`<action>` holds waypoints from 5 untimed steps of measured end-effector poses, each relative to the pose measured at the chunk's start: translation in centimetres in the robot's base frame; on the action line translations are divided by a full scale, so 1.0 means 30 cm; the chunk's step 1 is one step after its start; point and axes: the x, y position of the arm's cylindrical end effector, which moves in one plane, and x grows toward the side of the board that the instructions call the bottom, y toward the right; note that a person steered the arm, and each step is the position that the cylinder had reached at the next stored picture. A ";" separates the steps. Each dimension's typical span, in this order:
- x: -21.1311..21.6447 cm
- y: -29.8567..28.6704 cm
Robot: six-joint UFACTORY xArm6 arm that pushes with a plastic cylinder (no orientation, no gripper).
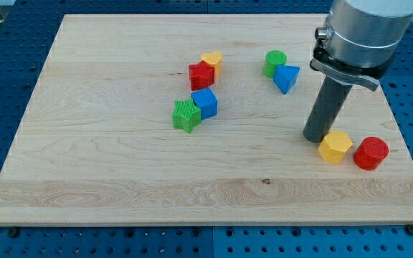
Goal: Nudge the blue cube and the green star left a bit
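Pale wooden counter (pixel 120 179) lies on a blue perforated base. Near its middle the blue cube (pixel 206 102) and the green star (pixel 186 115) touch each other, the star at the cube's lower left. Both look light, stiff and easy to slide, so I judge that a push on the cube's right face moves the pair together. No jaws exist here, only a rod; my tip (pixel 314 137) stands well apart to the view's right, just beside the yellow hexagonal block (pixel 335 147).
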 end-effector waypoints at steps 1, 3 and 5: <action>0.016 0.041; 0.069 0.084; 0.021 -0.156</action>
